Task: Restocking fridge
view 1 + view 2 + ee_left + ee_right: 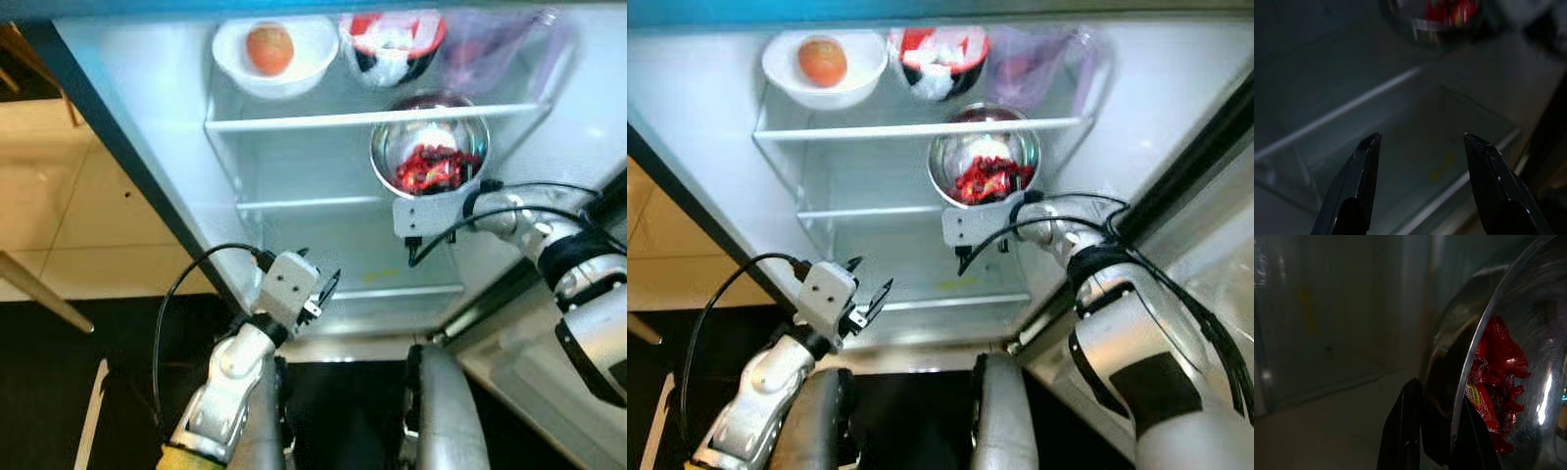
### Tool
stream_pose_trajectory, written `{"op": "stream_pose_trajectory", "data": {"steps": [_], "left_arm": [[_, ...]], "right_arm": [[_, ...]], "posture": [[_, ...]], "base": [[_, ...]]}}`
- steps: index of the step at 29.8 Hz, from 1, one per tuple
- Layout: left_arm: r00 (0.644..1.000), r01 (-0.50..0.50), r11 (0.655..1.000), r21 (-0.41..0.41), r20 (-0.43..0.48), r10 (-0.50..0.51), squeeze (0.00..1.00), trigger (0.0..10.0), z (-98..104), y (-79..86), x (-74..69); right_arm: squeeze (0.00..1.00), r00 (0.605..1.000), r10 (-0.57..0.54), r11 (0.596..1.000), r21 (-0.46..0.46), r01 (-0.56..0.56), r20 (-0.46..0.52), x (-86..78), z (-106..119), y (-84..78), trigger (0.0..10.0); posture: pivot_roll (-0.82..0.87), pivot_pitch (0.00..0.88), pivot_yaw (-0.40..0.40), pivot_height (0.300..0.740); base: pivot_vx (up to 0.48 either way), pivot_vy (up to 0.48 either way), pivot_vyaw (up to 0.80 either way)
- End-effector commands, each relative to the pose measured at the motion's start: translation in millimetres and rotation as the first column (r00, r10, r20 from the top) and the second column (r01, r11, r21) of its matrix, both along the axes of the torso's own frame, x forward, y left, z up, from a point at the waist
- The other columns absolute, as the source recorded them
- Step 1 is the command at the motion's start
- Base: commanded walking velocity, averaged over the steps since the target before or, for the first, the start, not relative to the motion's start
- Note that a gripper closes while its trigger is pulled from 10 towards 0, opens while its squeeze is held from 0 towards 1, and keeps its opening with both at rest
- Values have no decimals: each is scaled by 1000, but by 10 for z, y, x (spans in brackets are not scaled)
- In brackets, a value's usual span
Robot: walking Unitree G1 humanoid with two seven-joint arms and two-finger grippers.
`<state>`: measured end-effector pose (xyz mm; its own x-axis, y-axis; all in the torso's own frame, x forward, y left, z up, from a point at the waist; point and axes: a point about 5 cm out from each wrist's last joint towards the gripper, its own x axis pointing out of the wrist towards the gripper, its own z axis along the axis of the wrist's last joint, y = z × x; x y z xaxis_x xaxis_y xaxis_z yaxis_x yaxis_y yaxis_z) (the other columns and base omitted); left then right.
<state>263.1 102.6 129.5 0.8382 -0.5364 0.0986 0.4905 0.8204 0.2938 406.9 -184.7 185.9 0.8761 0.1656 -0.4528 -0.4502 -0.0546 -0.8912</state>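
Open white fridge (pixel 147 137), glass shelves (pixel 372 118) | head views: right tool (pixel 994 211) clenches rim of round shiny steel bowl (pixel 429 147) of crinkly red wrappers (pixel 431 168), under top shelf | left wrist: left tool (pixel 1420 181) released, fingers spread over lower shelf (pixel 1415 161) | right wrist: fingers (pixel 1403 431) pinch the rim.

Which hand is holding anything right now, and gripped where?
Right hand holds the steel bowl of red wrappers by its rim, one finger inside, one outside. Left hand is open, holding nothing.
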Motion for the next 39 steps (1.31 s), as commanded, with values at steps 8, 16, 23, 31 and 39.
{"op": "stream_pose_trajectory", "data": {"steps": [8,16,23,31,39], "left_arm": [[990,139,990,-33,39,-137,0,10000,343,-263,-49],[989,143,989,-42,48,-141,0,10000,494,-259,-136],[993,116,992,-43,13,-116,0,10000,489,-207,-195],[994,109,993,-47,-12,-109,0,10000,489,-231,-174],[993,114,991,-66,-14,-116,0,10000,468,-306,-123]], "right_arm": [[0,990,-106,994,40,103,95,55,192,-145,10000],[231,981,-127,992,26,124,149,84,316,-182,10000],[1000,961,-178,983,-8,184,212,91,411,-309,10000],[0,931,-188,977,-38,210,312,105,533,-371,10000],[0,894,-229,968,-9,252,384,89,668,-520,10000]], "posture": [[146,382,-8,587],[181,408,-9,587],[198,409,-17,587],[171,377,-14,587],[137,342,-21,587]], "base": [[0,0,0],[0,0,0],[0,0,0],[0,0,0],[0,0,0]]}}
